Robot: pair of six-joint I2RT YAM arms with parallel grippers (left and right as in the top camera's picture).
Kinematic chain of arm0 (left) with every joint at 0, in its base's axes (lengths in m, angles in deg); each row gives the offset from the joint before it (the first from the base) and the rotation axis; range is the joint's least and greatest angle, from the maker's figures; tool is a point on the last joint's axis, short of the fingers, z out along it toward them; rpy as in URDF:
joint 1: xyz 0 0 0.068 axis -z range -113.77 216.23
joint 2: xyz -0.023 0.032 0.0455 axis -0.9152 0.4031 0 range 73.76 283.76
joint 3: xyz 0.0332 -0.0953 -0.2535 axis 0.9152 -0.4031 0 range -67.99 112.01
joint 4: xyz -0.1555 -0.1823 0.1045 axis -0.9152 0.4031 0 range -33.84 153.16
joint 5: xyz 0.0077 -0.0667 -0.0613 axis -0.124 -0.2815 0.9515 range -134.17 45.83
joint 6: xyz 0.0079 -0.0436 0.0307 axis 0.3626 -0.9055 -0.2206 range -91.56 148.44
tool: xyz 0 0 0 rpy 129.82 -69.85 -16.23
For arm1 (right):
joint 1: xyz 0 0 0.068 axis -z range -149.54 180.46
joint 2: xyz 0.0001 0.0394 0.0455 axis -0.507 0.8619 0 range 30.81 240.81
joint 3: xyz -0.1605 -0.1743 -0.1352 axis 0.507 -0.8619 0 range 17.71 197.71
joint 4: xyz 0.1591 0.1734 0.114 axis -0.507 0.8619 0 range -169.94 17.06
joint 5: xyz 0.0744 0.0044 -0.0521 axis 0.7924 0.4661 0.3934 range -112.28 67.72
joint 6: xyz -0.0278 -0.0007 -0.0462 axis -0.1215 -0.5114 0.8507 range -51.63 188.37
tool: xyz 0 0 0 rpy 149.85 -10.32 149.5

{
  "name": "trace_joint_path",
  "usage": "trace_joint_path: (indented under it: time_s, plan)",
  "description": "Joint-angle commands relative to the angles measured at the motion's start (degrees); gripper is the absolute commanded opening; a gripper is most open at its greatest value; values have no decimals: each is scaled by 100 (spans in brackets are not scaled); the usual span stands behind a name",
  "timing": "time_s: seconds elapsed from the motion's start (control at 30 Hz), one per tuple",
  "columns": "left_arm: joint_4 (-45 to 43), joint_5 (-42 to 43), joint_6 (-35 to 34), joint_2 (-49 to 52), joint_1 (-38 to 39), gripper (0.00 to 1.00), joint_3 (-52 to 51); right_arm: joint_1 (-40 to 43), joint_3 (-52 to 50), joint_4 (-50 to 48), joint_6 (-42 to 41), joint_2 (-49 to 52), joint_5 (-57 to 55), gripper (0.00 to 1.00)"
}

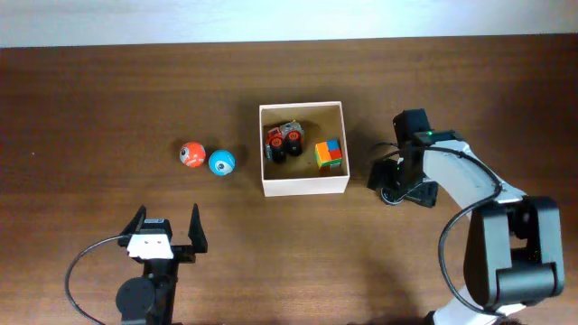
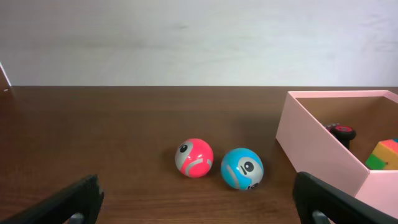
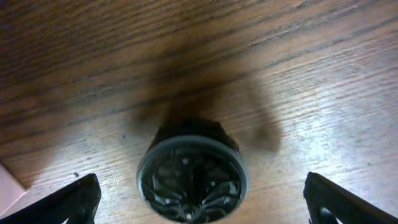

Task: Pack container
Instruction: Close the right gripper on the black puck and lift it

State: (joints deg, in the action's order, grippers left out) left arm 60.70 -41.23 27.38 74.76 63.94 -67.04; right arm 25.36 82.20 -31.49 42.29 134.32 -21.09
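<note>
I see container mid-table, toy car + colour cube inside; L gripper spread wide, well apart; R gripper spread above dark round thing beside container.

The container is sitting mid-table. Inside it, a toy vehicle is lying at the left and a cube at the right. Left of the container, the near ball is resting just beside the far ball. The left gripper is standing before them, well apart; the right gripper is hanging right of the container, over a round object
</note>
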Motion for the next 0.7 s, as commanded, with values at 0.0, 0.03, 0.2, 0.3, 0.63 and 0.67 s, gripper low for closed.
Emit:
trace_joint_path:
  time_s: [0.0,0.03,0.2,0.3,0.63,0.67]
  plan:
    - [0,-37,70,-22,-24,99,-44,22,-20,-74,39,205,-35,98]
    - [0,-37,70,-22,-24,99,-44,22,-20,-94,39,240,-46,99]
    - [0,-37,70,-22,-24,99,-44,22,-20,-138,39,306,-59,99]
    - [0,-37,70,-22,-24,99,-44,22,-20,-133,39,306,-103,99]
    - [0,-35,70,-22,-24,99,-44,22,-20,-109,37,306,-186,99]
    - [0,-37,70,-22,-24,99,-44,22,-20,-107,37,306,-186,99]
